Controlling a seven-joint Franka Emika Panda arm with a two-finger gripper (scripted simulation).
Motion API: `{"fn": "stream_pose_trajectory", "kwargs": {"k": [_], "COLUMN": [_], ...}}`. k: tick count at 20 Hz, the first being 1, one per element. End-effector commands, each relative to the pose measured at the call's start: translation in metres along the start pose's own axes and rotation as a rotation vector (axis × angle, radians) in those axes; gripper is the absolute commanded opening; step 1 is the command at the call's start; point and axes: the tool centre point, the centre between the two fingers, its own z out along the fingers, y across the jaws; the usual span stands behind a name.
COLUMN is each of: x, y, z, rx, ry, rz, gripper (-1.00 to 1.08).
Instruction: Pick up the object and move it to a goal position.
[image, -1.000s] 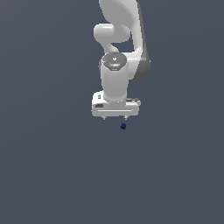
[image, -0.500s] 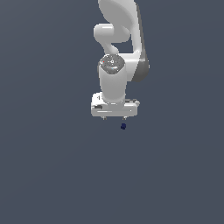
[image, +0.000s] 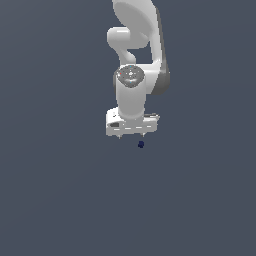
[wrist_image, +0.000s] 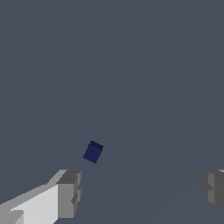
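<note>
The white Panda arm (image: 135, 60) is reaching down from the top of the exterior view, with its tool (image: 132, 134) pointing at the flat grey surface (image: 55, 190). The object, a tiny dark navy-blue cube (image: 141, 144), is lying on that surface just below the tool's lower edge in the exterior view, a little toward the exterior view's right of the tool's middle.

In the wrist view the tool (wrist_image: 140, 190) is standing wide open, its two grey fingertips (wrist_image: 70, 192) sitting far apart, and it is gripping nothing. The cube (wrist_image: 92, 152) is showing there as a small tilted block with a lighter top face, resting free on the surface. It is lying just beyond the line between the fingertips, close to one of them and well apart from the other, touching neither.
</note>
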Motion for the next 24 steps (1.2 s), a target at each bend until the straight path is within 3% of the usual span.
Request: {"fn": "stream_pose_trajectory", "kwargs": {"k": [1, 24], "x": [-0.001, -0.019], "y": [-0.001, -0.036], "z": [0.005, 0.068], "rx": [-0.005, -0.052], "ry": [0.000, 0.009], "rz": [-0.049, -0.818], "gripper": [1.00, 1.00]}}
